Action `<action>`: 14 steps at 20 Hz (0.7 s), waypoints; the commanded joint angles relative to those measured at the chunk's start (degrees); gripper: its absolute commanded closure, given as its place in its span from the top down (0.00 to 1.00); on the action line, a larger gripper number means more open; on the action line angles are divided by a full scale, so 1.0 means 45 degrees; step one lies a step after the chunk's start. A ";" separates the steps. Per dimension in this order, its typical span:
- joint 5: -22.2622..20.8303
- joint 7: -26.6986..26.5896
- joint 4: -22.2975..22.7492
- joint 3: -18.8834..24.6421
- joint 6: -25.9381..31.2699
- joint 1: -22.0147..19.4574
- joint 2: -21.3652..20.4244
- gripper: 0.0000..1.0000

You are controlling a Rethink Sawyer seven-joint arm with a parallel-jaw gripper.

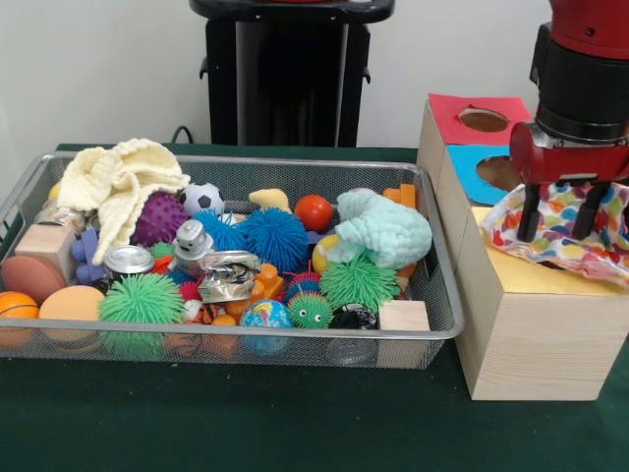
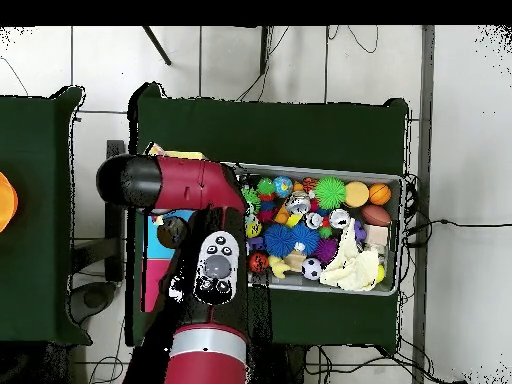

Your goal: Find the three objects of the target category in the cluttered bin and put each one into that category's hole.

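My gripper (image 1: 560, 211) hangs over the pale yellow-topped wooden box (image 1: 539, 277) at the right. Its two fingers stand apart, tips down in a white polka-dot cloth (image 1: 565, 241) that lies spread on the yellow top. The cloth hides the hole in that top. The wire mesh bin (image 1: 246, 335) stands to the left, full of clutter. In it lie a cream knitted cloth (image 1: 118, 177) at the back left and a mint fluffy cloth (image 1: 385, 228) at the right. No second polka-dot cloth shows. In the overhead view my arm (image 2: 200, 190) covers the gripper and the yellow box.
The blue-topped box's hole (image 1: 499, 173) and the red-topped box's hole (image 1: 484, 120) lie behind the gripper. The bin holds spiky balls (image 1: 273, 236), a soccer ball (image 1: 201, 198), crushed cans (image 1: 228, 275), wooden blocks (image 1: 404, 316) and orange balls. The pedestal (image 1: 287, 69) stands behind.
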 commanded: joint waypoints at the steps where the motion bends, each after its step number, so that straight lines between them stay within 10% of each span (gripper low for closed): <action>1: -0.0124 0.2437 0.0627 0.0427 -0.0161 -0.0010 0.0013 1.00; 14: 0.0015 0.2323 0.0832 0.0581 -0.0165 -0.0173 -0.0114 1.00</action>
